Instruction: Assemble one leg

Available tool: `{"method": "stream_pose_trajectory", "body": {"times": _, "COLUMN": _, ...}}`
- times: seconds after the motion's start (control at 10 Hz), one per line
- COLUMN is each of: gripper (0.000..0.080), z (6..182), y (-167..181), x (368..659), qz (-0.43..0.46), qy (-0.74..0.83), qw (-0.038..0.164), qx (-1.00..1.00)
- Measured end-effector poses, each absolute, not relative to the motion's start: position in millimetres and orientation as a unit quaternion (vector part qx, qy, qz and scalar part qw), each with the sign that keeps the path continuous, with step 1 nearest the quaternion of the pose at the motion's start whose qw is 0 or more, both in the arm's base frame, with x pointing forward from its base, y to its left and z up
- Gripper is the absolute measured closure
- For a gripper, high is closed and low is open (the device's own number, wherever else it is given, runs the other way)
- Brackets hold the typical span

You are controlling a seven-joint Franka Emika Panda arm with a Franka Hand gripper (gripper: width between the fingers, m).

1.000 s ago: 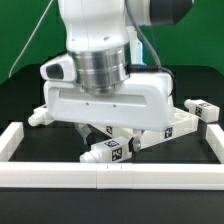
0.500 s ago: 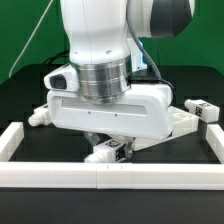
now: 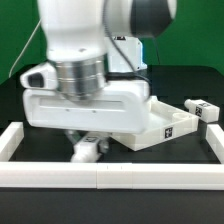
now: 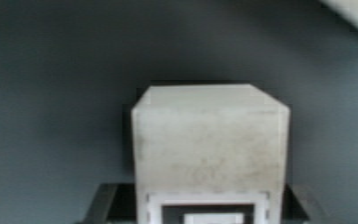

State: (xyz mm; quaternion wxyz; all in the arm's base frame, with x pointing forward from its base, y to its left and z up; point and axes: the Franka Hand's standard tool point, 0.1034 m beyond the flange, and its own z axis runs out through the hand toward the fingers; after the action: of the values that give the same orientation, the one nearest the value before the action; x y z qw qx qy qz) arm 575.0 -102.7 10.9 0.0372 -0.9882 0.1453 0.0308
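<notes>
In the wrist view a stubby white leg (image 4: 208, 135) with a black-and-white tag at its near end fills the middle, held between my gripper's (image 4: 208, 208) dark fingers (image 4: 115, 204). In the exterior view the same leg (image 3: 88, 150) hangs under the big white hand, just above the black table, and the gripper (image 3: 88, 146) itself is mostly hidden by the hand. The large white tray piece (image 3: 172, 124) lies to the exterior view's right of the held leg. Another leg (image 3: 203, 108) lies beyond the tray on the right.
A white raised border (image 3: 110, 178) runs along the table's front, with side pieces at the exterior view's left (image 3: 10, 140) and right (image 3: 214, 140). The arm's body hides the table's middle and back.
The arm has moved toward the exterior view's left, carrying the leg with it, away from the tray piece. The leg that showed at the left is now hidden behind the hand.
</notes>
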Motion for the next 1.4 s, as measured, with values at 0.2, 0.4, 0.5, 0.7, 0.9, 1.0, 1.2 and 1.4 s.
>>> {"method": "stream_pose_trajectory", "body": {"times": 0.2, "gripper": 0.0534, "z": 7.6, "y": -126.0, "x": 565.9, "qz": 0.019, "qy": 0.133, "qw": 0.024, "qx": -0.991}}
{"method": "stream_pose_trajectory", "body": {"times": 0.4, "gripper": 0.0534, "z": 7.6, "y": -124.6, "x": 565.6, "qz": 0.019, "qy": 0.132, "qw": 0.024, "qx": -0.991}}
{"method": "stream_pose_trajectory", "body": {"times": 0.5, "gripper": 0.0534, "z": 7.3, "y": -124.4, "x": 565.5, "qz": 0.019, "qy": 0.132, "qw": 0.024, "qx": -0.991}}
{"method": "stream_pose_trajectory", "body": {"times": 0.7, "gripper": 0.029, "z": 6.7, "y": -124.3, "x": 565.1, "qz": 0.02, "qy": 0.132, "qw": 0.024, "qx": -0.991}}
{"method": "stream_pose_trajectory", "body": {"times": 0.9, "gripper": 0.0179, "z": 25.6, "y": -114.9, "x": 565.0, "qz": 0.018, "qy": 0.104, "qw": 0.026, "qx": -0.994}}
{"method": "stream_pose_trajectory", "body": {"times": 1.0, "gripper": 0.0159, "z": 47.8, "y": -100.9, "x": 561.3, "qz": 0.01, "qy": 0.093, "qw": 0.028, "qx": -0.995}}
{"method": "stream_pose_trajectory", "body": {"times": 1.2, "gripper": 0.0151, "z": 71.6, "y": -67.0, "x": 561.4, "qz": -0.005, "qy": 0.042, "qw": 0.021, "qx": -0.999}}
{"method": "stream_pose_trajectory", "body": {"times": 1.4, "gripper": 0.015, "z": 69.6, "y": -64.2, "x": 561.2, "qz": -0.011, "qy": -0.026, "qw": 0.018, "qx": -0.999}}
